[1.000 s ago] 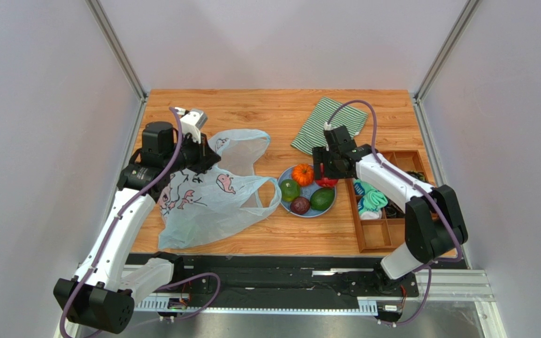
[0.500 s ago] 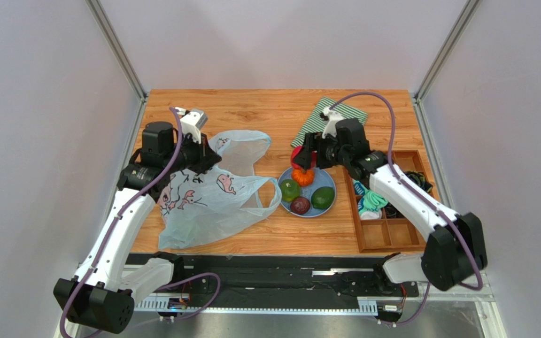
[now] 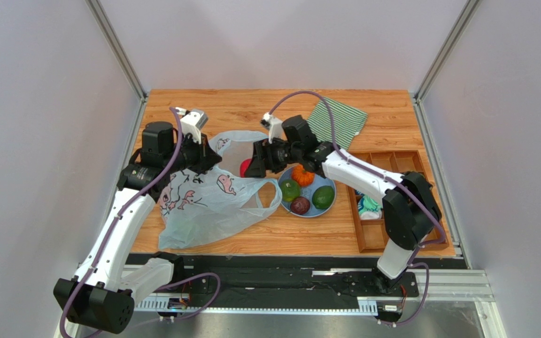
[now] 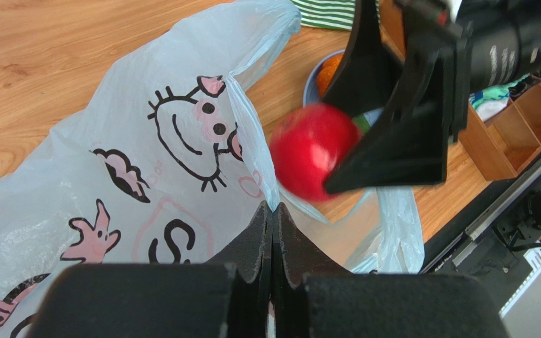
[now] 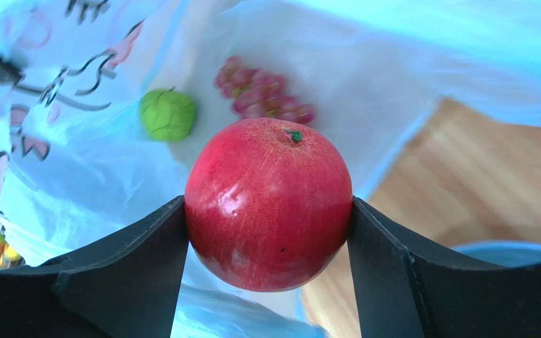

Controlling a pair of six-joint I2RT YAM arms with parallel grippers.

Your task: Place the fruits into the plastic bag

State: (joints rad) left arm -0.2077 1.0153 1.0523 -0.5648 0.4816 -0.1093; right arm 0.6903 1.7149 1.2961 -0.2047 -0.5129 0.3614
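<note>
Table [image 3: 217,105], apple [image 3: 244,167] over bag [image 3: 203,204], plate [image 3: 309,215], cloth [image 3: 349,115] beside

The right pincer [image 3: 251,167] carried the red apple [image 5: 268,211] from plate [image 3: 309,215] to bag [image 3: 203,204].

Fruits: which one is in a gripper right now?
The red apple, clamped in the right gripper at the mouth of the plastic bag. Four others lie on the blue plate; the green ball and grapes are inside it.
</note>
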